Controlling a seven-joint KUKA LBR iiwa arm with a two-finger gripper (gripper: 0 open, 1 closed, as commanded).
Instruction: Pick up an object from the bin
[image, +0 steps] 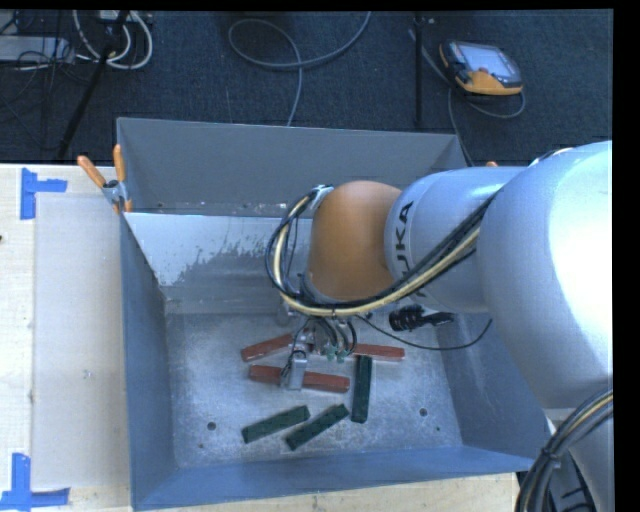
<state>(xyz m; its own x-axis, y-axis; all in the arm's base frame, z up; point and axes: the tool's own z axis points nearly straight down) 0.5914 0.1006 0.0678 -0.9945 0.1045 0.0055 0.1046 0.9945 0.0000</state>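
- Arm (520, 260) reaches in from 3 o'clock. Its orange cover (345, 240) and looped cables (283, 252) hang over the middle of the grey bin (180, 400).
- Tool (296, 366) sits low under the cover, approx. at the centre of the bin floor, tip right at the lower brown bar (325, 381). I can't say whether it touches.
- Tool state: I can't tell if it's open or closed; the wrist hides too much from this angle.
- Lower brown bar lies flat, running nearly 9-to-3. Its middle is at the tool and both ends are free.
- 2nd brown bar (265, 349) is at the tool's 10 o'clock, just beside it, w/ its right end tilted slightly twd 12.
- 3rd brown bar (385, 351) is at the tool's 2 o'clock, near it, w/ its left end under the wrist.
- Dk green bar (360, 388) is at the tool's 4 o'clock, lying approx. 12-to-6. Its side is just beside the lower brown bar's right end.
- Left green bar (275, 424) is twd the tool's 7 o'clock, apart from it and slanted.
- Right green bar (317, 427) is twd the tool's 5 o'clock, also slanted. Its upper end is near the foot of the dk green bar.
- All six bars lie flat on the floor, centre to 6 o'clock of the bin, none stacked.
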